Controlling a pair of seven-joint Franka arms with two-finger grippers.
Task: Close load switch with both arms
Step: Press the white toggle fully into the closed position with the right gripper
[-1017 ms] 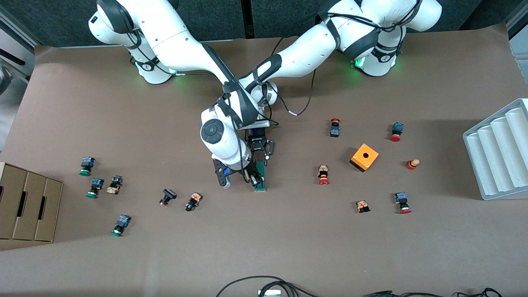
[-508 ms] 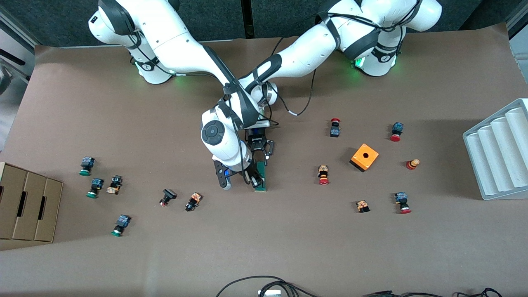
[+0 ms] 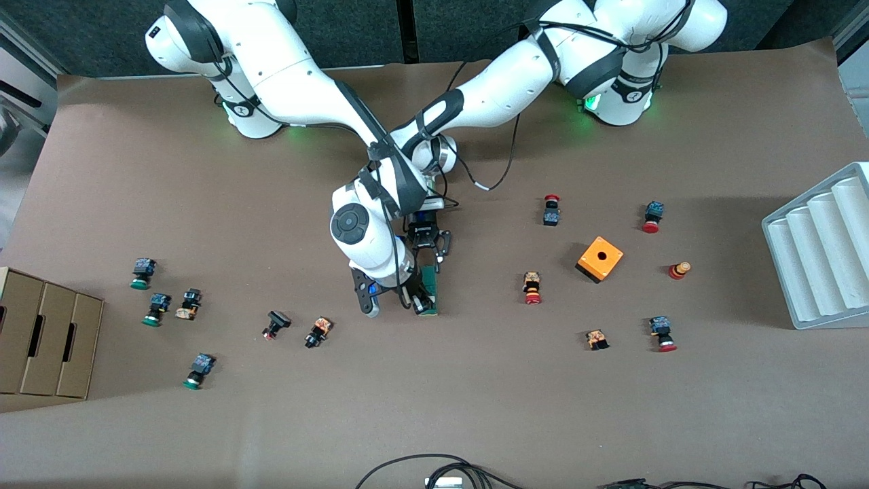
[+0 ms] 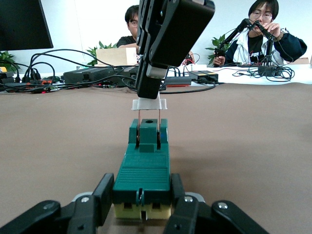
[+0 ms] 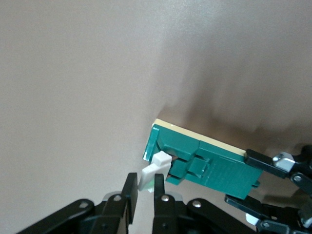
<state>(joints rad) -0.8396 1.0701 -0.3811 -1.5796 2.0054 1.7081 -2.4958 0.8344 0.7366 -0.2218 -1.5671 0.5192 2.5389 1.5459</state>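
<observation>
left gripper jaws clamp load switch | right gripper jaws pinch its white slider | bare table around

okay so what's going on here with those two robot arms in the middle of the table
Both arms are working on the load switch, a green block lying mid-table among scattered push buttons. The left gripper clamps the block's body at one end. The right gripper is shut on the white sliding piece at the other end. The piece still sticks out, so the switch isn't closed yet.
</observation>
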